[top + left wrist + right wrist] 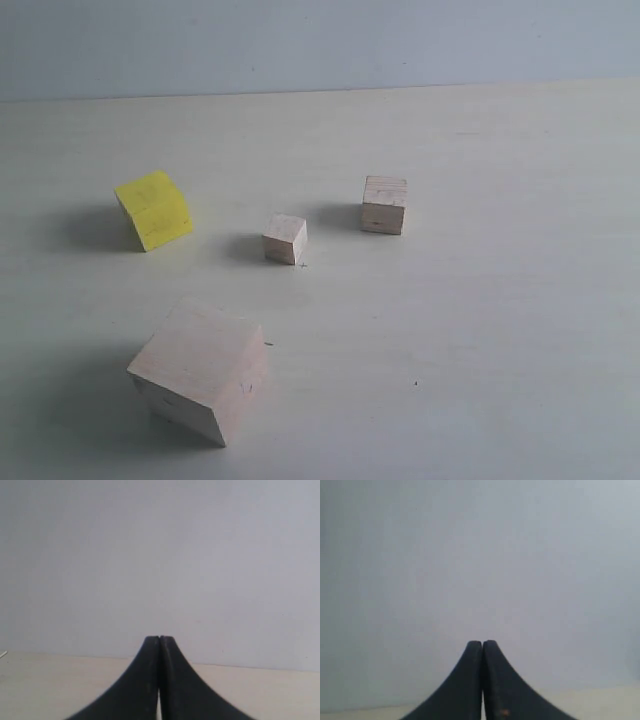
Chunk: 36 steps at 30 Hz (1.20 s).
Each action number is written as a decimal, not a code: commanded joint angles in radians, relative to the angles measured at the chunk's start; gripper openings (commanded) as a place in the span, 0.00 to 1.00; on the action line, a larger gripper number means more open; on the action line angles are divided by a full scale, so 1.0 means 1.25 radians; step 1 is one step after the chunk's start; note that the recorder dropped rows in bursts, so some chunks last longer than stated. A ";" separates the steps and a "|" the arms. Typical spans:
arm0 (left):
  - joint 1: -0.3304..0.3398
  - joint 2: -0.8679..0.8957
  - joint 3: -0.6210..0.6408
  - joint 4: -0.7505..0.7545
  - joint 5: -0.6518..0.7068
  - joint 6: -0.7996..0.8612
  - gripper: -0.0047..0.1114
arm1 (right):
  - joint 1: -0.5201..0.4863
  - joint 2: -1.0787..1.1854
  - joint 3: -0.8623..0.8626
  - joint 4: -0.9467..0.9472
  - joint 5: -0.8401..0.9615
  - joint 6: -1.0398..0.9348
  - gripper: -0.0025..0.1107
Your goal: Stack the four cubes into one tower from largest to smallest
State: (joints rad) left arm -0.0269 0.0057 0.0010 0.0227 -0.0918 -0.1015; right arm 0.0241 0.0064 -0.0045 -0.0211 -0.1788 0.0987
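Big cube (200, 370) front-L, mid cube (153, 209) behind (apart); smallest cube (285, 239) ctr, small cube (384, 204) R.

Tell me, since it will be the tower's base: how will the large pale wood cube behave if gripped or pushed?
The large pale wood cube looks rigid and flat-faced, so it should slide, not roll, when pushed. Sitting flat on the table with a broad base, it seems unlikely to tip. Its bare wood probably is not slippery.

Pale bench (500, 350) under a bare wall (320, 40)

The bench was a cream, matte surface with a few tiny dark specks; behind it rose a plain grey-blue wall; light was soft and even, shadows falling leftward.
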 commanded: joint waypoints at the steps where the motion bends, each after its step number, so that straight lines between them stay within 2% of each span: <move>1: -0.004 -0.005 -0.001 0.004 -0.050 -0.011 0.04 | -0.006 -0.005 0.004 -0.003 -0.136 0.021 0.02; 3: -0.004 -0.005 -0.001 0.004 -0.048 -0.011 0.04 | -0.006 -0.005 0.000 -0.003 -0.174 0.050 0.02; 7: -0.004 -0.005 -0.032 0.004 -0.048 -0.013 0.04 | -0.006 -0.005 -0.051 -0.003 -0.165 0.070 0.02; 12: -0.004 0.038 -0.097 0.004 -0.041 -0.050 0.04 | -0.004 0.007 -0.150 -0.007 -0.080 0.129 0.02; 18: -0.024 0.130 -0.254 0.004 0.104 -0.048 0.04 | 0.047 0.075 -0.285 -0.018 0.031 0.139 0.02; 21: -0.069 0.184 -0.313 0.004 0.152 -0.048 0.04 | 0.092 0.133 -0.328 -0.018 0.095 0.151 0.02; 26: -0.181 0.291 -0.381 0.004 0.214 -0.015 0.04 | 0.188 0.242 -0.365 -0.011 0.196 0.170 0.02; 30: -0.274 0.381 -0.403 0.002 0.311 -0.003 0.04 | 0.281 0.317 -0.365 0.017 0.280 0.170 0.02; 36: -0.394 0.510 -0.403 -0.127 0.443 -0.003 0.04 | 0.386 0.412 -0.365 0.101 0.451 0.168 0.02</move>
State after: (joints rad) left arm -0.4638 0.5796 -0.4953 -0.0465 0.3817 -0.1093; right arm 0.4695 0.4803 -0.4536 0.0467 0.2963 0.3080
